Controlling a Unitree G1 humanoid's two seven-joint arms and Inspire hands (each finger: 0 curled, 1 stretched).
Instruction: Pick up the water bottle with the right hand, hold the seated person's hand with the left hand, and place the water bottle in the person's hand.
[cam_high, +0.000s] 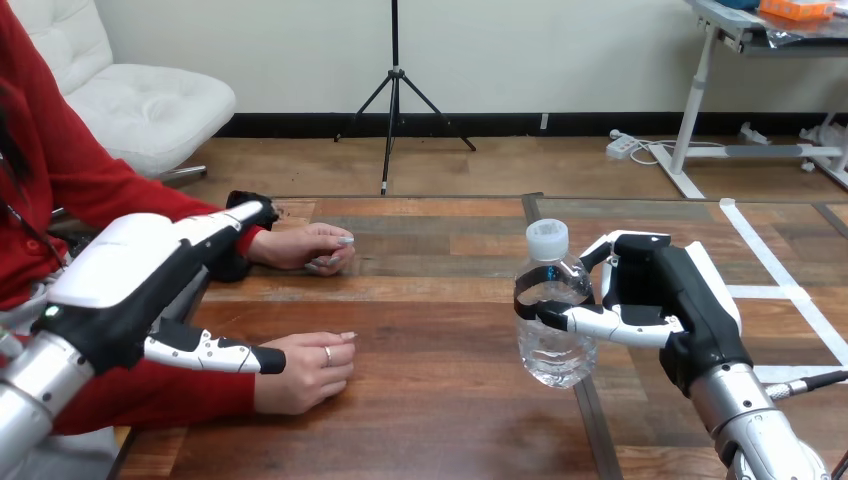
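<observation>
Clear water bottle (553, 345), white cap (547, 240), maybe water inside; right hand (640, 310) curled round it. Left hand (140, 270) by person's near hand (300, 372), grasp unclear.

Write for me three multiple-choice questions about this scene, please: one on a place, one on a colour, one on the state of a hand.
1. Where is the water bottle?
A. Between the person's two hands
B. At the view's right, apart from the person's hands
C. Lying in the person's palm

2. What colour is the bottle's cap?
A. White
B. Blue
C. Red

3. How is the robot's right hand?
A. Flat and open on the table
B. Shut, holding nothing
C. Curled round the water bottle

Answers: 1 B, since bare table lies between the bottle and both of the person's hands; 2 A, the cap on top is plainly white; 3 C, its fingers wrap the bottle's upper body.
</observation>
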